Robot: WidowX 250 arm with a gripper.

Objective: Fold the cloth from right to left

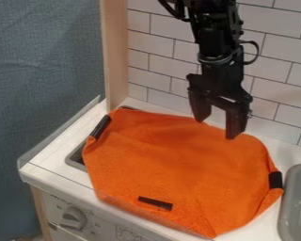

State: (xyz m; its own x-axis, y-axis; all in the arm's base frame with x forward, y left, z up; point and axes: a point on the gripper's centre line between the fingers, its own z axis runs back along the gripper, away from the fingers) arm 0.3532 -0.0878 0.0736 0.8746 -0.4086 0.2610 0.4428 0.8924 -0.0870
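Observation:
An orange cloth lies spread over the white counter, covering much of a sunken basin at the left. Black strips mark its upper left edge, its right edge and its lower middle. The black gripper hangs over the cloth's back edge, right of the middle, pointing down. Its two fingers stand wide apart with nothing between them.
A grey tray stands at the right, close to the cloth's right edge. Behind the counter rises a white tiled wall, with a wooden post at the left. A knob sits on the front panel.

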